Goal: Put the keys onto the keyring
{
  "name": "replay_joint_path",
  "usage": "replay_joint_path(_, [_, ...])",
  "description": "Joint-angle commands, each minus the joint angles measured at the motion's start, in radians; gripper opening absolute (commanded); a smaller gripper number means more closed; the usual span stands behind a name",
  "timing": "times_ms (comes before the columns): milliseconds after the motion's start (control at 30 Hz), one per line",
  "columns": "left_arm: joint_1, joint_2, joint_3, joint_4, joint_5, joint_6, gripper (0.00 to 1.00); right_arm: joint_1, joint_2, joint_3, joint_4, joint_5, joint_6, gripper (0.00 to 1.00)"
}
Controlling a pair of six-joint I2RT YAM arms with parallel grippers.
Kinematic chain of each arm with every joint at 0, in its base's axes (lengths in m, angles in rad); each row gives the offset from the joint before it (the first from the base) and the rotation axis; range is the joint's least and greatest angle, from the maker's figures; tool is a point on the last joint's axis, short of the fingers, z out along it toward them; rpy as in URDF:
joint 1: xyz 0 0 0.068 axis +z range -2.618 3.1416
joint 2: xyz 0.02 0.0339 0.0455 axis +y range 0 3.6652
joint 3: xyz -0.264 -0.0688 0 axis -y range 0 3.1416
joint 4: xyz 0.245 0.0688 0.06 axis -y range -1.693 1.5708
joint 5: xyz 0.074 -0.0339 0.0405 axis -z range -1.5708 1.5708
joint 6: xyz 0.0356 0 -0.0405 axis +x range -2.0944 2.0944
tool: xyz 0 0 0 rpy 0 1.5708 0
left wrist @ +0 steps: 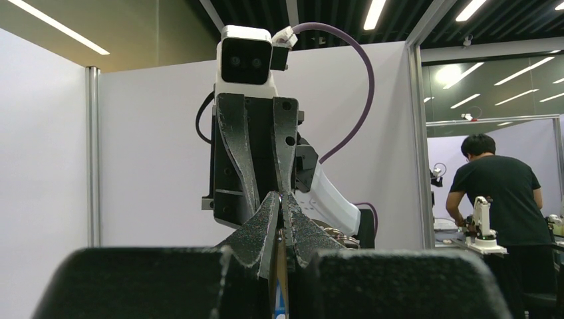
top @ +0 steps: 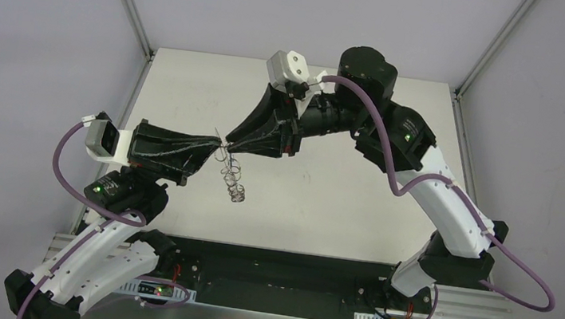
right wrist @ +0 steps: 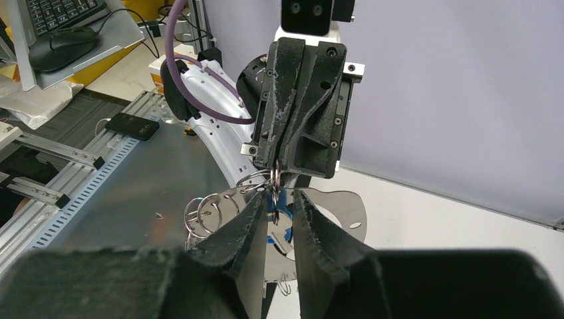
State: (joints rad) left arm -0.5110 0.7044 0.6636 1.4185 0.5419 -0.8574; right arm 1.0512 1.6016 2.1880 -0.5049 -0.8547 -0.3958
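Overhead, the two arms meet above the table (top: 354, 208), a little left of its centre. The left gripper (top: 214, 150) reaches in from 9 o'clock and the right gripper (top: 227, 148) from 1 o'clock, tips all but touching. The keyring (top: 233, 180) hangs from that junction toward 5 o'clock; its lowest loops hang well clear of the surface.

Right wrist view: the left gripper's fingers are pressed together on the ring's wire, with spare loops fanning out at 8 o'clock of the pinch. Holding the ring aloft presumably presents one loop to the opposite arm. The blue key (right wrist: 277, 219) lies just below that pinch, at 6 o'clock of it, between the right gripper's fingers. It spans the narrow gap between them, so this claw reads as closing on the key, pale end downward.

The facing, tip-to-tip arrangement suits threading: one arm holds the ring and key while the other closes in on them. Whether the key has entered a loop cannot be told.

Left wrist view: both fingertip pairs converge at centre, which suggests close alignment.

Writing: none legible. No brand or label can be read on the grippers, the cameras, or the keyboard (right wrist: 63, 10) at 10 o'clock of the right wrist view.
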Motion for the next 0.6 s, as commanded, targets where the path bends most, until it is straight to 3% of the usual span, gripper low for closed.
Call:
replay_joint_path(0, [-0.007,-0.013,0.030,0.089,0.001,-0.005,0.00,0.001,0.002,0.036,0.049,-0.038,0.017,0.21])
replay_joint_path(100, [-0.007,-0.013,0.029,0.089,0.002,0.000,0.00,0.001,0.003,0.037,0.047,-0.039,0.017,0.15])
replay_joint_path(233, [-0.006,-0.011,0.026,0.089,0.003,0.004,0.00,0.001,0.002,0.039,0.043,-0.046,0.022,0.00])
replay_joint_path(467, [-0.007,-0.017,-0.006,0.060,-0.019,0.017,0.00,0.006,-0.030,-0.024,0.006,-0.037,0.009,0.00])
replay_joint_path(567, [-0.006,-0.076,0.008,-0.142,-0.006,0.069,0.00,0.006,-0.077,-0.096,-0.017,0.005,-0.005,0.00])
